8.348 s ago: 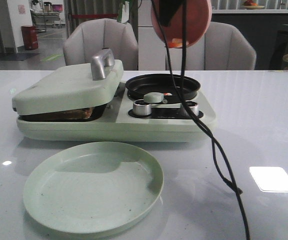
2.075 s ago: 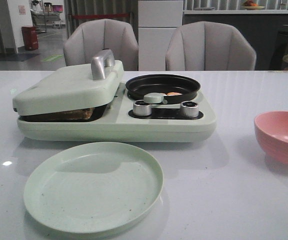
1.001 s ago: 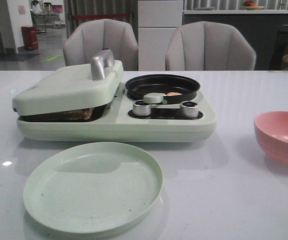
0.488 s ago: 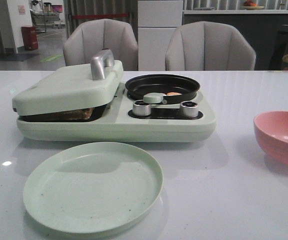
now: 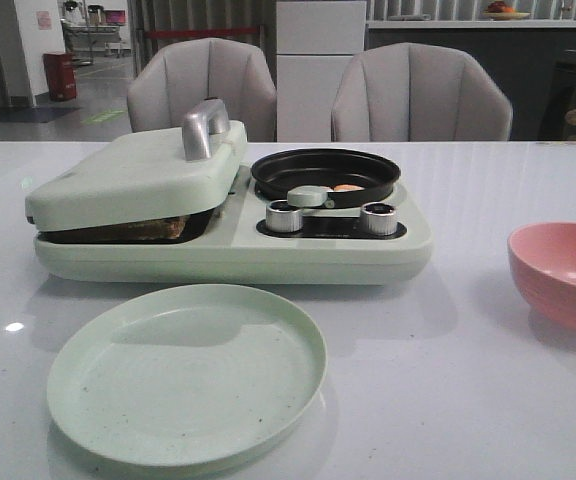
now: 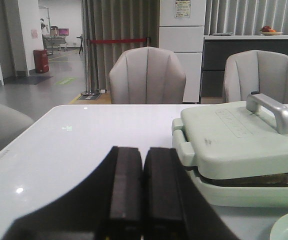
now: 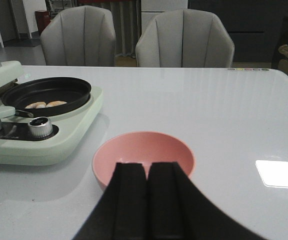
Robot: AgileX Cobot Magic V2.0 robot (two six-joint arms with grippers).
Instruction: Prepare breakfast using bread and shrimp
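Well apart from both arms' closed, empty fingers [image 6: 143, 195] [image 7: 146, 200], small orange-white shrimp pieces [image 7: 46, 104] lay inside the round black pan [image 7: 46, 93].

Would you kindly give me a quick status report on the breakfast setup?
Left gripper and right gripper shut, empty. Shrimp in black pan; bread under press lid. Nothing in the way.
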